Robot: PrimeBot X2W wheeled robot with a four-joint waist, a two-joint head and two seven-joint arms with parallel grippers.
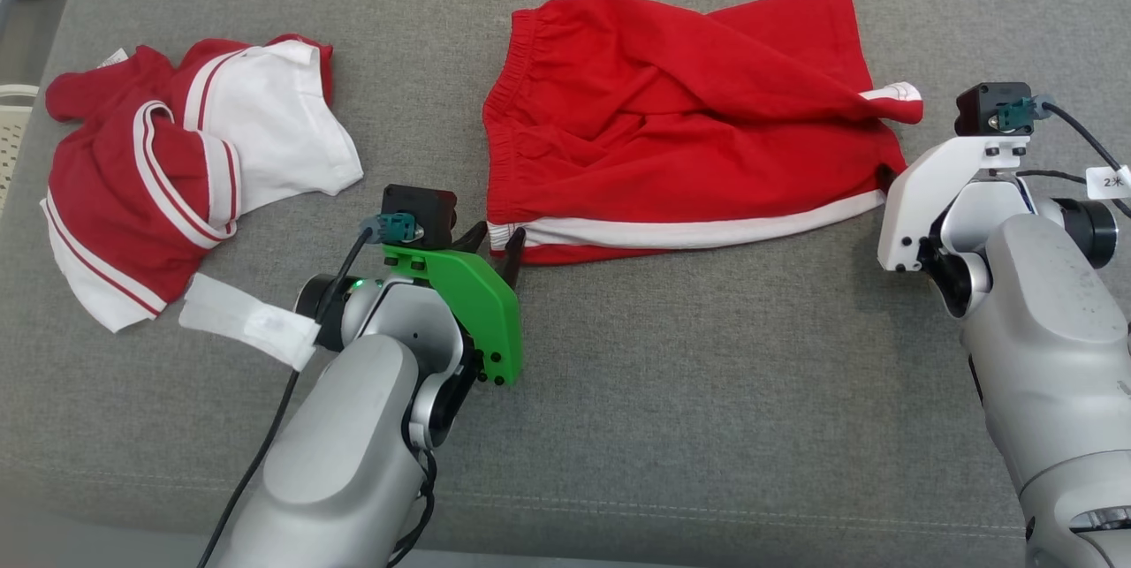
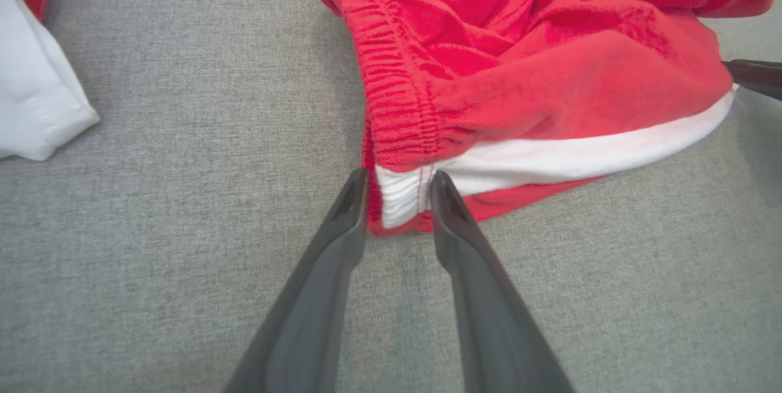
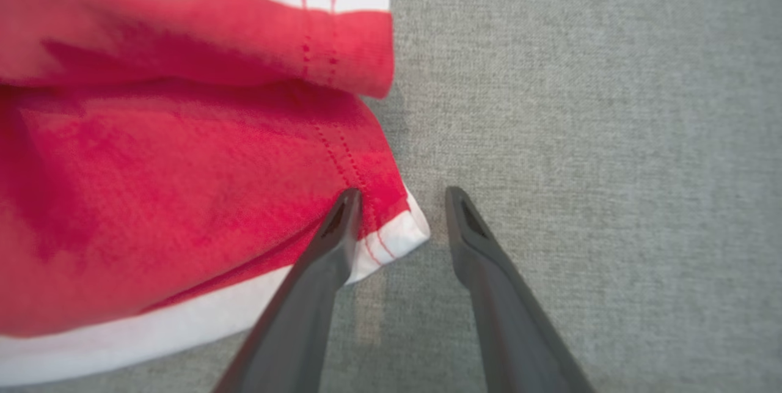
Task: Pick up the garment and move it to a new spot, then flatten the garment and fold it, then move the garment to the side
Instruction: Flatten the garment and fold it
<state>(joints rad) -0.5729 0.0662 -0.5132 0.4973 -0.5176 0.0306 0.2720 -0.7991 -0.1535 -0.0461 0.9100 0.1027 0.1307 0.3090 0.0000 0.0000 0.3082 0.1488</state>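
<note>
red shorts [image 1: 680, 117]: rumpled, mid grey fabric surface [image 1: 707, 374] | left pincer [image 2: 397, 188]: narrowed astride the white-banded waistband corner, both tips against cloth, clamped or not I cannot tell | right pincer [image 3: 403, 197]: released, spread; one tip on hem corner, other over bare fabric

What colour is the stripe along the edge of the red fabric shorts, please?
White stripe, clearest in the left wrist view.
</note>
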